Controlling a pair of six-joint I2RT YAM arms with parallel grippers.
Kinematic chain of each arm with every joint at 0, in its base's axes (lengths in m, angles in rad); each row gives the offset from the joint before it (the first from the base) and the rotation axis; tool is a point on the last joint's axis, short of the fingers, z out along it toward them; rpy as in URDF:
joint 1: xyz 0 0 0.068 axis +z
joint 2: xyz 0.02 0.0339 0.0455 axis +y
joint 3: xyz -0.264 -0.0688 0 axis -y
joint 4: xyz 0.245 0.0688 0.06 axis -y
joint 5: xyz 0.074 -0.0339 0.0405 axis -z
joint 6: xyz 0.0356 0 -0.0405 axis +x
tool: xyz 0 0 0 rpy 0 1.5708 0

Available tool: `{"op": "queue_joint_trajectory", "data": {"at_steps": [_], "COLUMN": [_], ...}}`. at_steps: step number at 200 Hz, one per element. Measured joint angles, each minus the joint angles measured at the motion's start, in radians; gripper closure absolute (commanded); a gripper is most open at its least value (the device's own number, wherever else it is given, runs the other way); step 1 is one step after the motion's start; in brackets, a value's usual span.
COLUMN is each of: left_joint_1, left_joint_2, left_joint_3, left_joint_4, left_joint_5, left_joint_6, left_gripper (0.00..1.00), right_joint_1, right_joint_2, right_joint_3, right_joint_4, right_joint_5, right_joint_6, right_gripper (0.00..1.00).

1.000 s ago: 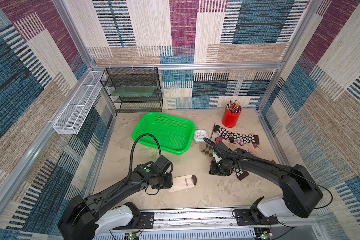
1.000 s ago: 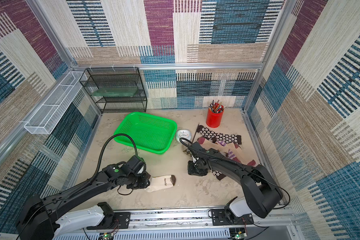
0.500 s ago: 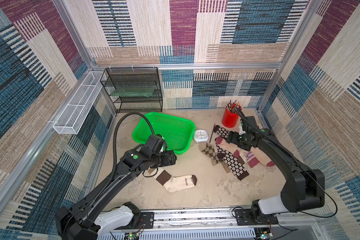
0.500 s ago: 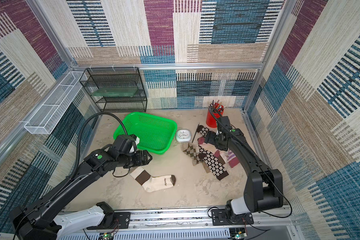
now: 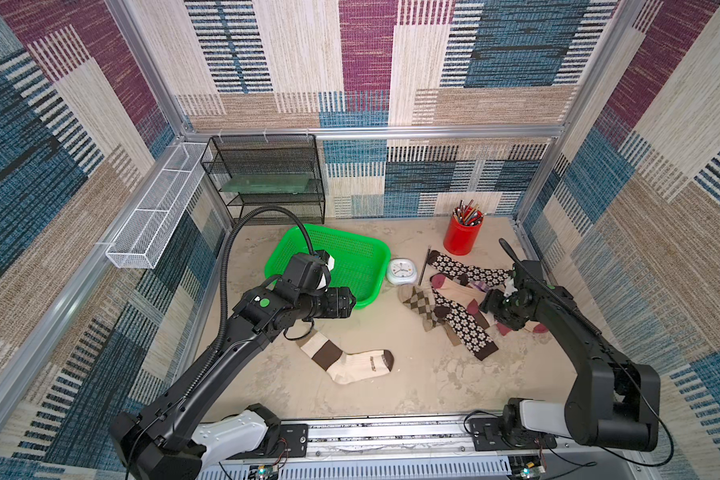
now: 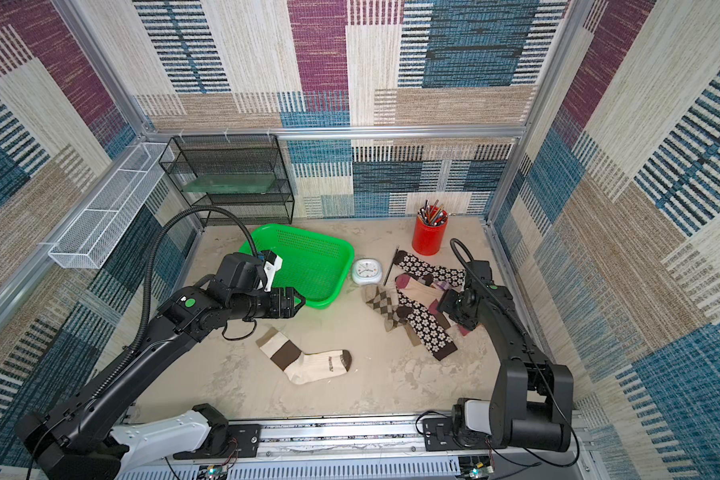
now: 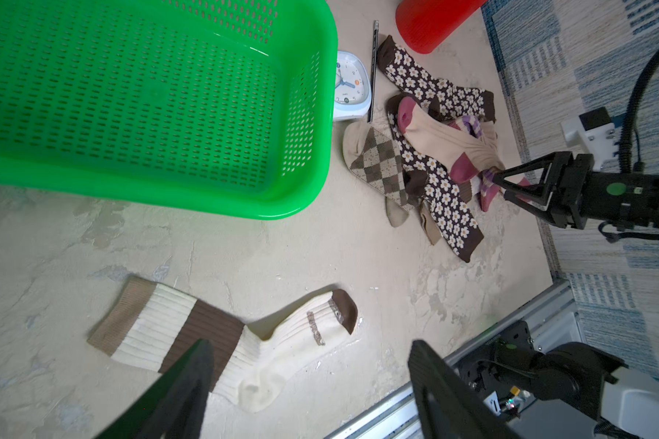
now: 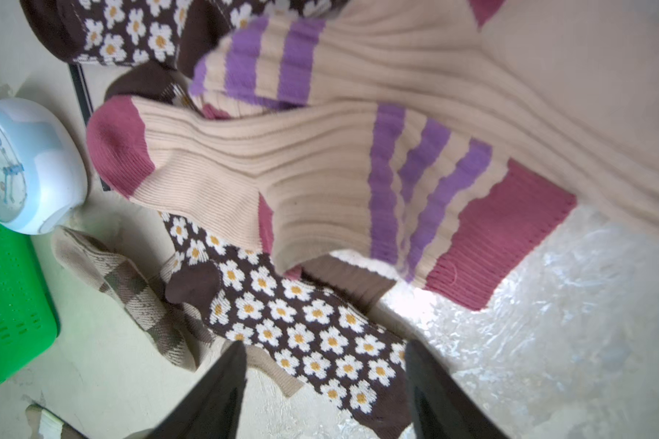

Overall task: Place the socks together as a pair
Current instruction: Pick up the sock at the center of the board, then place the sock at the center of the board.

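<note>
- The cream sock [image 7: 225, 334] has a short woven mark across its foot. The letters are too small to read.
- The clock [image 5: 400, 271] has numerals around its face, also too small to read for certain.
- The cream sock is ribbed, with a tan cuff, a broad brown band on the leg and a brown toe. It lies flat and alone on the desk [image 5: 412, 374], in front of the green basket [image 5: 333, 230] and well apart from the other socks.
- The other socks lie in a heap on the right side of the desk, between the clock and the wall and in front of the red pen cup [image 5: 458, 241].
- Two flowered socks [image 5: 466, 328] are dark brown with white, yellow-centred blossoms.
- Two tan socks [image 8: 282, 171] are ribbed, with maroon toes, maroon cuff edges and purple stripes. They overlap the flowered ones.
- An argyle sock [image 7: 381, 163] in beige and brown diamonds lies on the clock side of the heap, partly under a flowered sock.
- The left tool [image 7: 309, 342] hangs above the cream sock with its jaws wide apart and nothing in them.
- The right tool [image 8: 324, 344] hangs just over the heap with its jaws apart and nothing between them.
</note>
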State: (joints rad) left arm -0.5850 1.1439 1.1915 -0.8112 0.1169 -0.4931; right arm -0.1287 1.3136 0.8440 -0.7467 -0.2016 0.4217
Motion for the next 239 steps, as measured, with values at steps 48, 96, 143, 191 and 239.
{"op": "queue_joint_trajectory", "data": {"at_steps": [48,96,143,191,239], "left_joint_1": [0.000,0.000,0.000,0.000,0.000], "left_joint_2": [-0.008,-0.028,-0.047,-0.081,-0.085], "left_joint_3": [-0.038,-0.069,-0.086,-0.084,-0.076], "left_joint_4": [0.004,0.006,0.005,-0.015,-0.015], "left_joint_5": [0.021,0.021,0.018,0.012,0.013], "left_joint_6": [0.003,0.002,0.002,0.003,0.007], "left_gripper": [0.23,0.24,0.24,0.24,0.24], "right_joint_1": [-0.016,-0.026,-0.023,-0.024,-0.016], "right_joint_2": [0.087,0.191,0.192,-0.022,-0.089], "right_joint_3": [-0.032,-0.045,-0.079,0.075,0.259], "right_joint_4": [0.084,0.173,0.249,0.075,-0.113], "right_joint_5": [-0.007,0.033,0.064,0.001,-0.113], "right_joint_6": [0.035,0.050,0.075,0.061,0.020], "right_gripper": [0.54,0.60,1.00,1.00,1.00]}}
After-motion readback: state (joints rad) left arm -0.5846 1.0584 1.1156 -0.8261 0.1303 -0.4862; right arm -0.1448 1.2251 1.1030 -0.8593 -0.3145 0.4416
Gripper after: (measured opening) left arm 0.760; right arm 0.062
